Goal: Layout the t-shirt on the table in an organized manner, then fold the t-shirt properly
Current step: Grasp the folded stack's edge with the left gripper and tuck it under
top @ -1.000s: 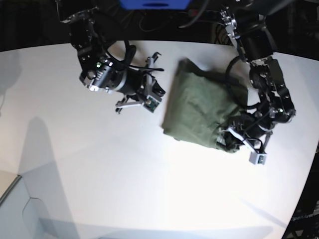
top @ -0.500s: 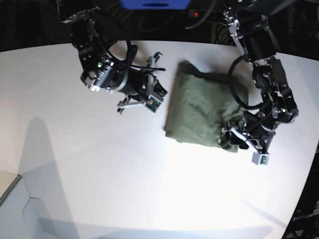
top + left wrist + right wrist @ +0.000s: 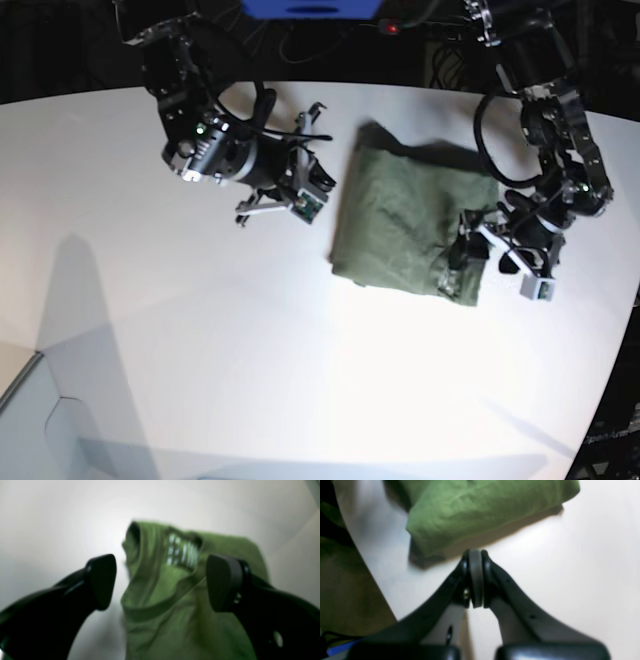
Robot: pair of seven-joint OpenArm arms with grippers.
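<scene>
Lengthwise, the folded t-shirt (image 3: 405, 225) runs table-edge-to-front, collar beneath the spread left claw (image 3: 160, 582); right claw (image 3: 476, 578) pressed together.

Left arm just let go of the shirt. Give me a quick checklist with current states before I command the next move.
1. left gripper open, nothing between its pads: ok.
2. right gripper shut and empty, beside the shirt, not touching it: ok.
3. t-shirt lying fully on the table, away from the edges: ok.
4. Fold tidy: not ok; the neck end with the label is bunched and rumpled.
5. Sleeves tucked inside the fold: cannot tell.
</scene>
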